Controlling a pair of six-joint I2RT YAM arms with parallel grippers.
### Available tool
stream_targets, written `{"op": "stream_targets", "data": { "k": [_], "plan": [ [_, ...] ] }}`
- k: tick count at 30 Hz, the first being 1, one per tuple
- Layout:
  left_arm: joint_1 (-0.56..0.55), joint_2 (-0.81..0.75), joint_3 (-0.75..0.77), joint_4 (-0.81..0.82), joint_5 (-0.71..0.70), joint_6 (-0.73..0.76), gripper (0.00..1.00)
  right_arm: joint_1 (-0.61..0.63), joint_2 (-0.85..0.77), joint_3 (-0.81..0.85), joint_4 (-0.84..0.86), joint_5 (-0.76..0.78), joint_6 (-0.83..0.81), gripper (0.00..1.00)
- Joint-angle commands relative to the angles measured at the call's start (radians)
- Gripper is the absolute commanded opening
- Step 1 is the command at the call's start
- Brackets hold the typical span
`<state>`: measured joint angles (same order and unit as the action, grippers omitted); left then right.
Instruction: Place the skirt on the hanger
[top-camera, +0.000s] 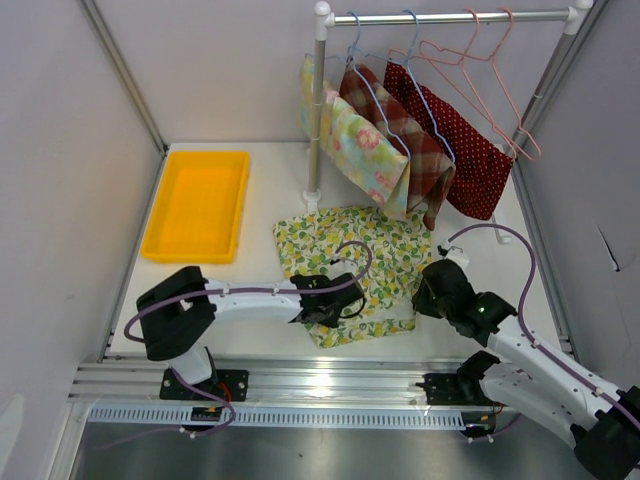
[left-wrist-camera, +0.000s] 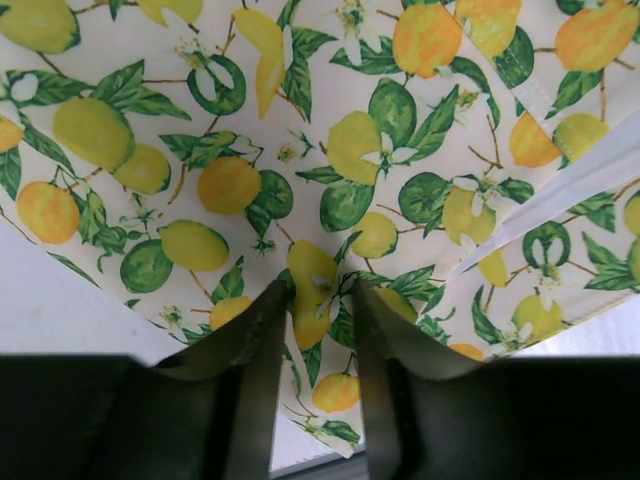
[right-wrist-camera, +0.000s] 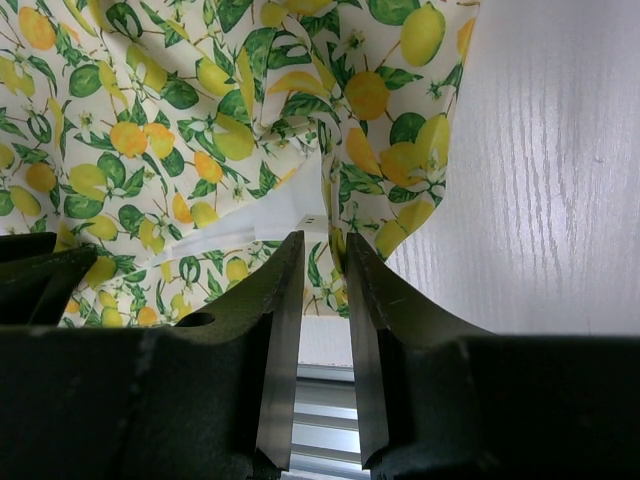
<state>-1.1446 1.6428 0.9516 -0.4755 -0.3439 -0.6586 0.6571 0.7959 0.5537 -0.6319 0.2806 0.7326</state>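
Note:
The lemon-print skirt (top-camera: 350, 245) lies flat on the white table, below the clothes rack. My left gripper (top-camera: 335, 300) is at its near-left hem; in the left wrist view it (left-wrist-camera: 317, 295) is closing on a puckered fold of the skirt (left-wrist-camera: 300, 130). My right gripper (top-camera: 430, 290) is at the near-right edge; in the right wrist view it (right-wrist-camera: 325, 245) is part open at the edge of the skirt (right-wrist-camera: 180, 120), which bunches above the tips. Empty pink hangers (top-camera: 480, 60) hang on the rail (top-camera: 450, 17) at the back right.
A yellow tray (top-camera: 197, 203) sits at the back left. The rack's white post (top-camera: 316, 120) stands behind the skirt. A floral garment (top-camera: 365, 150), a plaid one (top-camera: 420, 160) and a red dotted one (top-camera: 470, 160) hang on the rail.

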Motion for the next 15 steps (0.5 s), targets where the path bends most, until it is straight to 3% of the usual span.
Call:
{"op": "stream_targets", "data": {
  "k": [1,2,5,11,15],
  "plan": [
    [-0.004,0.002,-0.01,0.032,-0.023,-0.022,0.31,0.004,-0.011,-0.014,0.012,0.029,0.007,0.28],
    [-0.006,0.0,-0.016,0.032,-0.026,-0.029,0.21,0.004,-0.011,-0.014,0.015,0.029,0.005,0.28],
    [-0.006,-0.031,-0.031,0.028,-0.032,-0.036,0.02,0.004,-0.004,-0.021,0.02,0.031,0.007,0.28],
    [0.0,-0.098,-0.057,0.002,-0.061,-0.048,0.0,0.001,0.009,-0.035,0.032,0.037,0.016,0.28],
    [0.022,-0.223,-0.121,-0.002,-0.067,-0.087,0.0,-0.014,0.028,-0.047,0.046,0.031,0.022,0.28]
  ]
}}
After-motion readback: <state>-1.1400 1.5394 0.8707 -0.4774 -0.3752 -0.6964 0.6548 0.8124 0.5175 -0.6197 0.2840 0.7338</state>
